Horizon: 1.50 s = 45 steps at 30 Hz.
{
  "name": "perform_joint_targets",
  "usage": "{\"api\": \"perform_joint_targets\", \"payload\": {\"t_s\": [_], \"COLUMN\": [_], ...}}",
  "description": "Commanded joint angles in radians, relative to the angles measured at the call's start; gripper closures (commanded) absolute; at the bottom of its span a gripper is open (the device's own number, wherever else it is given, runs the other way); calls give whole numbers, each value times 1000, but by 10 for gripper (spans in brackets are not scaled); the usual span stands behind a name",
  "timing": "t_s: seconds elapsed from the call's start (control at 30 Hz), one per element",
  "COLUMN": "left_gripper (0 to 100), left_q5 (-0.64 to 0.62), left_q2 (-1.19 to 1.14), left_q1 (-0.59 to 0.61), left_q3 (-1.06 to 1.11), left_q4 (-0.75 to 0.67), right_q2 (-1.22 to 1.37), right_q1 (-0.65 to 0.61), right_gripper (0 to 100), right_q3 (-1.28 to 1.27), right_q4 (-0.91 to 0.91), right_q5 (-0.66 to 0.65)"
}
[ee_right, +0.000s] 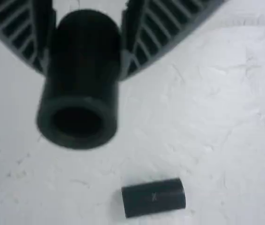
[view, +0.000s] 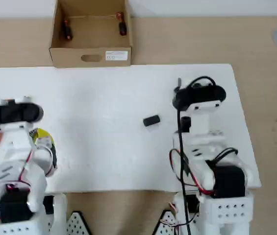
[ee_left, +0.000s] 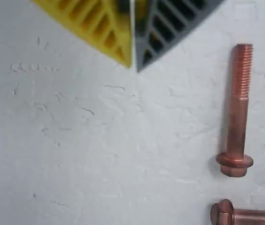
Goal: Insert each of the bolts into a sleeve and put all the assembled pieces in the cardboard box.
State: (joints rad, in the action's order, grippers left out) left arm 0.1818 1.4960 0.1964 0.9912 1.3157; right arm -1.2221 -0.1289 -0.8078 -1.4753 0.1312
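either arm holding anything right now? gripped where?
Right gripper holds a black sleeve, jaws clamped on its side wall toward one end, the open end sticking out. Left gripper is shut on nothing.

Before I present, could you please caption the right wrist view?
Right claw grips a black sleeve; a second sleeve lies on the white mat.

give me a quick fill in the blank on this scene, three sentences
The right gripper grips a black sleeve; ____ more lies on the white mat.
Near the left gripper lie ____ copper bolts.
The cardboard box holds ____ assembled pieces.
Missing words: one; two; two.
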Motion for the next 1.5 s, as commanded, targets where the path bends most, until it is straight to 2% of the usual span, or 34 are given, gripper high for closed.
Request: {"api": "perform_joint_targets", "payload": {"t_s": [0.0,0.13,0.37,0.47,0.63,1.0,1.1,1.47], "left_gripper": [996,997,997,995,984,957,905,886], "left_q5": [-34,-31,-26,-26,-23,218,265,388], "left_q2": [-223,-452,-745,-835,-974,-1316,-1406,-1716], "left_q1": [5,8,11,17,110,293,336,354], "left_q3": [-239,-417,-595,-635,-687,-882,-931,-1171], "left_q4": [38,126,298,325,336,397,399,396], "right_q2": [-54,-97,-147,-166,-185,-182,-179,-180], "right_q1": [13,13,15,15,15,15,15,15], "right_gripper": [989,989,989,989,989,989,989,989], "right_q3": [-13,-42,-87,-96,-107,-108,-108,-107], "right_q4": [34,49,49,49,49,49,49,43], "right_q5": [-20,-20,-20,-20,-20,-20,-20,-20]}}
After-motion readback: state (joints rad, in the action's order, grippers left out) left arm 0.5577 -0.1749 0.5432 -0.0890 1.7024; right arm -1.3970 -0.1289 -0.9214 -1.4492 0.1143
